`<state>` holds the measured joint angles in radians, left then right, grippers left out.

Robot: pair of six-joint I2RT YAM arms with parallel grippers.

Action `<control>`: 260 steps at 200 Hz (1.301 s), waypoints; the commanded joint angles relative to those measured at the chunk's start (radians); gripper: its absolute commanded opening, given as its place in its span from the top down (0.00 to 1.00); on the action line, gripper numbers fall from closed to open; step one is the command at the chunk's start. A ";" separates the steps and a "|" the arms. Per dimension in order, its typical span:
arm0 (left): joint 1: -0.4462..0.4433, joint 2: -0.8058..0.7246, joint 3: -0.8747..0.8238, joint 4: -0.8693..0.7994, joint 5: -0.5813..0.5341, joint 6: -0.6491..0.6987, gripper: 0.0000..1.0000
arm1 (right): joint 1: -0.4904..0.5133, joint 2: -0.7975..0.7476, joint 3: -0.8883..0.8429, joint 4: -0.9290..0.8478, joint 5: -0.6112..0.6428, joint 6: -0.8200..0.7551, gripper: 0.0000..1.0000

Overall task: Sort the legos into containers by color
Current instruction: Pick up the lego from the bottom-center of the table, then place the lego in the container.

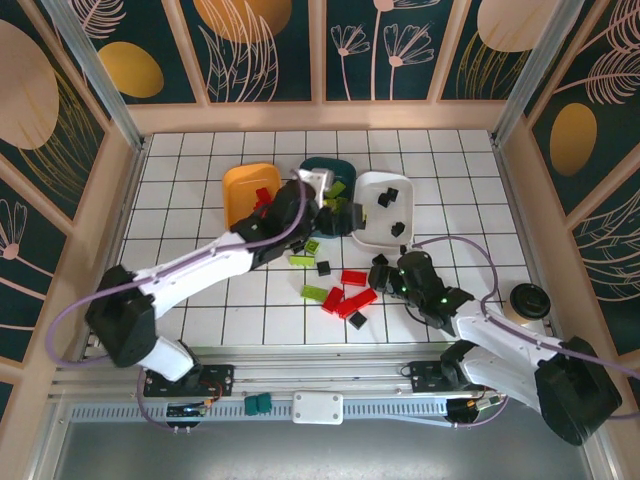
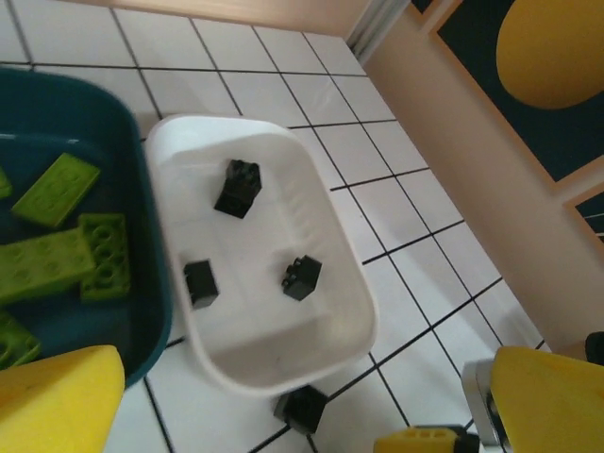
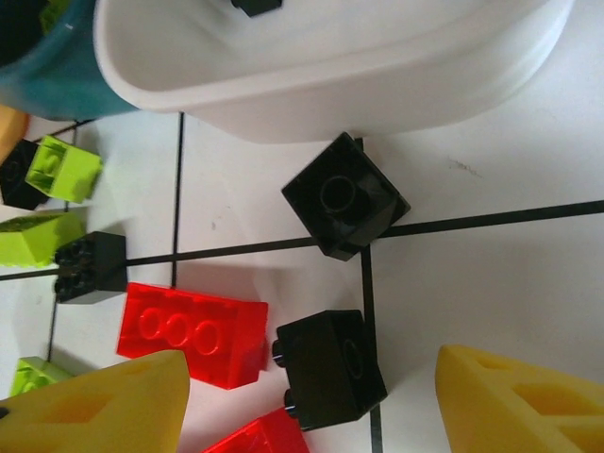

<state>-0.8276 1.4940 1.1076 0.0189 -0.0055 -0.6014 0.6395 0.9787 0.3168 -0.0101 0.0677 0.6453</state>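
Left tool is spread wide and empty, hanging over the near ends of the dark teal tub and white tub. Reads as a drop-off pose, nothing pinched. Right tool is low over the counter, jaws apart and straddling a loose black brick without gripping it. I'd say it's lined up to pinch that one for the white tub just ahead. Sort is consistent: lime bricks lie in teal, four black bricks in white, red bricks in the orange tub. Left to do: loose reds, limes and blacks lie mixed in a cluster near the tubs, between the arms, with a second black brick just beside the white tub's wall. Counter is white tile with dark grout; dark panels with gold leaf prints in pale wood frames fence it in.
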 commanded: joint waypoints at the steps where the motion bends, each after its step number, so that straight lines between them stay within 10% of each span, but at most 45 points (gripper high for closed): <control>1: -0.006 -0.105 -0.166 0.070 -0.049 -0.064 0.01 | 0.011 0.055 -0.011 0.077 -0.009 -0.003 0.33; 104: -0.007 -0.322 -0.541 0.041 -0.143 -0.157 0.01 | 0.016 0.039 0.014 -0.003 0.038 0.002 0.82; 155: -0.007 -0.360 -0.612 0.050 -0.145 -0.163 0.01 | 0.002 -0.103 0.224 -0.182 0.110 -0.091 0.87; 260: -0.007 -0.412 -0.658 0.029 -0.107 -0.162 0.01 | -0.232 0.605 0.610 0.070 0.014 -0.233 0.86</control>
<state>-0.8314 1.1130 0.4801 0.0551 -0.1314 -0.7502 0.4217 1.4967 0.8486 0.0082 0.1135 0.4454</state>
